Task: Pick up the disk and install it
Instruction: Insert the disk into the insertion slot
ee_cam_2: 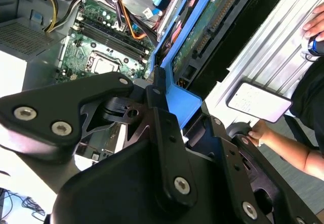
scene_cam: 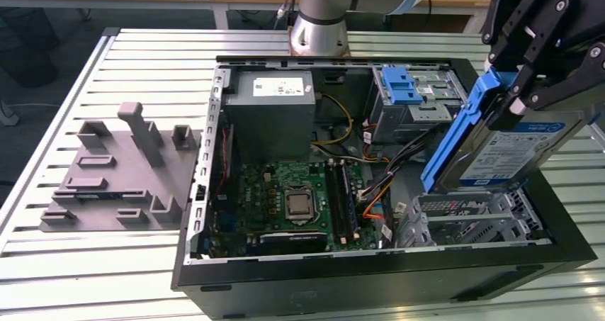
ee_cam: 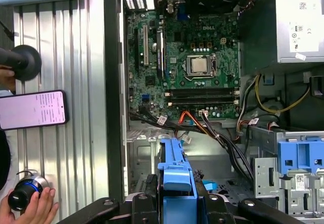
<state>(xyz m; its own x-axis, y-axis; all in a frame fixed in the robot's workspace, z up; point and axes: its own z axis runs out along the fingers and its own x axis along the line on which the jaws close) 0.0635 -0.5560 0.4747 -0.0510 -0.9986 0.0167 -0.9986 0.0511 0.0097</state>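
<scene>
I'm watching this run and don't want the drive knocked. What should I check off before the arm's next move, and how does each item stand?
1. Grip on the disk: ok. The gripper has its jaws closed on the disk's upper end.
2. Disk lined up with the metal cage: cannot tell. The disk hangs tilted over the cage and hides part of it.
3. Cables away from the cage: ok. They lie beside it.
4. Person's hand outside the computer case: ok. It rests on the table.
5. Phone off the case: ok. It lies on the table.
</scene>
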